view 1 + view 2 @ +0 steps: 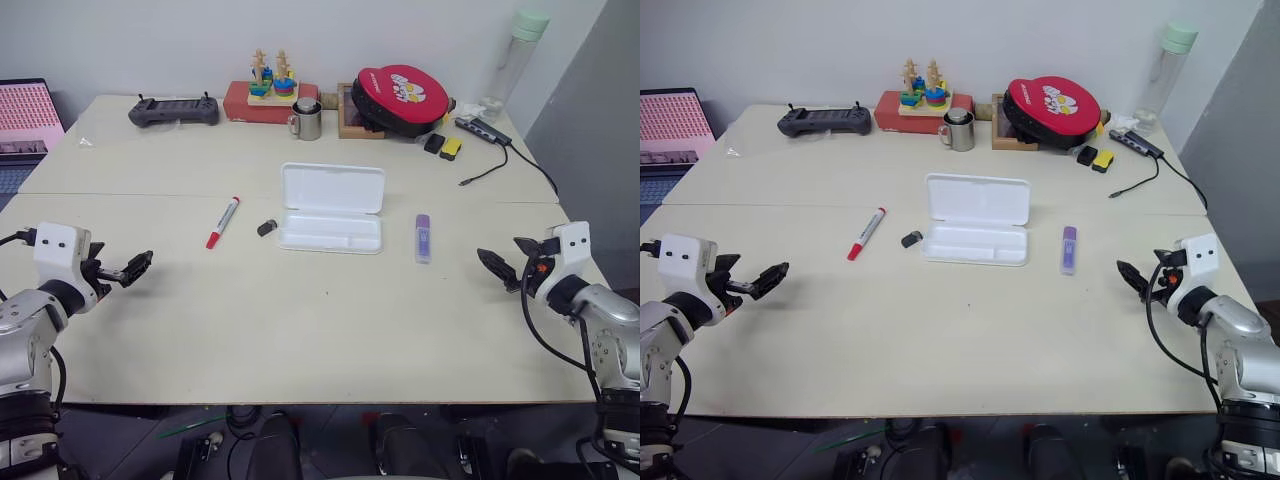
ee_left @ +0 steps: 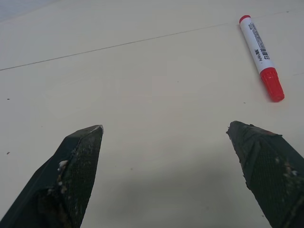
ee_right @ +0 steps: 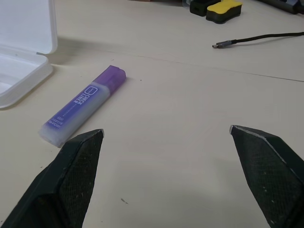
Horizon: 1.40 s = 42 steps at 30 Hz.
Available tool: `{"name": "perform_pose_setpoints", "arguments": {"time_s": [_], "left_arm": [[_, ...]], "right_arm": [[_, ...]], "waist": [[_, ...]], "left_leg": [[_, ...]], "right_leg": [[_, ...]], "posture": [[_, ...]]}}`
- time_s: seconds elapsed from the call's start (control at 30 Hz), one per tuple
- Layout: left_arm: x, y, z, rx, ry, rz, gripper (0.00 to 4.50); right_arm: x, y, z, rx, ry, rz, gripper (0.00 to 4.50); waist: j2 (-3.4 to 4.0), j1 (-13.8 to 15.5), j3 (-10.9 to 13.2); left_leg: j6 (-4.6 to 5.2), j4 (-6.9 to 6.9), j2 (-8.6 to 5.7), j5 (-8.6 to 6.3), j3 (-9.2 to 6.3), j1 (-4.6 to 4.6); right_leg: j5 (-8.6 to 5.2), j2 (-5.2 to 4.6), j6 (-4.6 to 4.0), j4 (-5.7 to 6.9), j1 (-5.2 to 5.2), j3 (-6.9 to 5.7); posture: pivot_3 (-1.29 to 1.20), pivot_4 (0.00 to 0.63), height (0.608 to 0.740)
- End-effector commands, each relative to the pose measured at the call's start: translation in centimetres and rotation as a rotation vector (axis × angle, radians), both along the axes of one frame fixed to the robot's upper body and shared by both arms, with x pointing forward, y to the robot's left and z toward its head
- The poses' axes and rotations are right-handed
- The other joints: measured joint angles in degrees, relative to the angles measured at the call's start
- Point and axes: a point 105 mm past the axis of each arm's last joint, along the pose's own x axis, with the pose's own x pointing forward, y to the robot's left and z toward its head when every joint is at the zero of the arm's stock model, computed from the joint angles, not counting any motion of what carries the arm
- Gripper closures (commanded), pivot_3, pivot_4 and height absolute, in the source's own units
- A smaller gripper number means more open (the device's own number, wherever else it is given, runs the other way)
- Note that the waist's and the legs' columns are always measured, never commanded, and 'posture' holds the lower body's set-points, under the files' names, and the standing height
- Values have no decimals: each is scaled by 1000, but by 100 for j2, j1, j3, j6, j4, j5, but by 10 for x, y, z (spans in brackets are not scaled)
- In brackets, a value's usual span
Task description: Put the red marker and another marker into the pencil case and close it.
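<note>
The pencil case (image 1: 331, 208) lies open in the middle of the table, its lid folded back toward the far side and both halves bare. To its left rests the red marker (image 1: 222, 222), red cap toward me. The other marker (image 1: 423, 238), purple-capped with a pale body, lies to the right of the case. My left gripper (image 1: 138, 266) hovers open near the table's left front, short of the red marker (image 2: 261, 57). My right gripper (image 1: 494, 264) stands open at the right front, with the purple marker (image 3: 83, 105) and a corner of the case (image 3: 23, 47) ahead of it.
A small dark stub (image 1: 266, 228) sits between the red marker and the case. Along the far edge stand a game controller (image 1: 173, 110), a stacking toy (image 1: 270, 92), a metal mug (image 1: 307, 120), a red round bag (image 1: 402, 98) and a bottle (image 1: 520, 55). A cable (image 1: 495, 170) trails at far right.
</note>
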Motion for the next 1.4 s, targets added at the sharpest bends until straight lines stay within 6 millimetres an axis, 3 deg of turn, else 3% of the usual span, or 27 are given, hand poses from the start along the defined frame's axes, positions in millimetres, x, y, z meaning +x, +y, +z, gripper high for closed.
{"name": "perform_pose_setpoints", "arguments": {"time_s": [0.03,0.37,0.4,0.47,0.53,0.57,0.7,0.83,0.97,1.13,1.33,1.4], "left_arm": [[3,-6,14,26,-48,-22,0],[2,-7,15,27,-52,-24,0],[5,-16,19,11,-71,-54,0],[13,-58,36,-41,-139,-214,0],[9,-115,44,-86,-154,-456,0],[6,-129,45,-86,-148,-519,0],[5,-160,36,-53,-100,-649,0],[5,-177,41,-76,-124,-726,0],[-1,-213,48,-126,-129,-882,0],[-3,-223,51,-154,-135,-916,0],[-7,-220,45,-147,-109,-911,0],[-7,-218,48,-159,-127,-892,0]], "right_arm": [[0,-2,19,-19,-70,7,14],[1,3,19,-12,-72,19,14],[3,6,24,-11,-88,30,14],[5,19,31,-11,-91,93,14],[8,44,38,-35,-74,214,14],[8,52,40,-36,-66,256,14],[8,99,41,-119,-9,482,14],[15,122,40,-146,14,566,14],[27,161,30,-226,71,715,14],[46,191,21,-287,96,788,14],[55,209,4,-328,161,848,14],[58,211,-5,-345,203,852,411]], "waist": [[0,0,0],[0,-2,0],[0,-2,0],[0,-2,0],[0,32,0],[0,31,0],[2,-8,-1],[2,-48,-1],[2,-32,0],[3,-40,0],[4,-37,1],[4,-37,1]], "left_leg": [[0,0,0,0,0,0],[0,0,0,0,0,0],[0,0,0,0,0,0],[0,0,0,0,0,0],[0,4,-2,0,-1,0],[0,8,-3,1,0,-2],[1,13,0,1,-3,8],[1,8,0,1,-3,5],[2,9,-1,0,-3,-3],[2,10,-1,1,-4,0],[1,5,-2,0,-6,-2],[1,4,-1,0,-7,-2]], "right_leg": [[0,0,0,0,0,0],[0,1,0,0,1,1],[0,1,0,0,1,0],[0,0,0,0,1,0],[3,-1,4,0,4,0],[7,-2,11,0,7,1],[9,3,15,1,14,4],[3,5,5,0,9,5],[3,5,3,0,2,2],[4,5,7,1,4,1],[13,6,-11,0,4,-2],[16,6,-16,1,3,-4]], "posture": [[0,150,740],[0,150,740],[0,150,740],[0,150,740],[0,150,740],[0,150,740],[0,150,740],[0,150,740],[0,150,740],[0,150,740],[0,150,740],[0,150,740]]}}
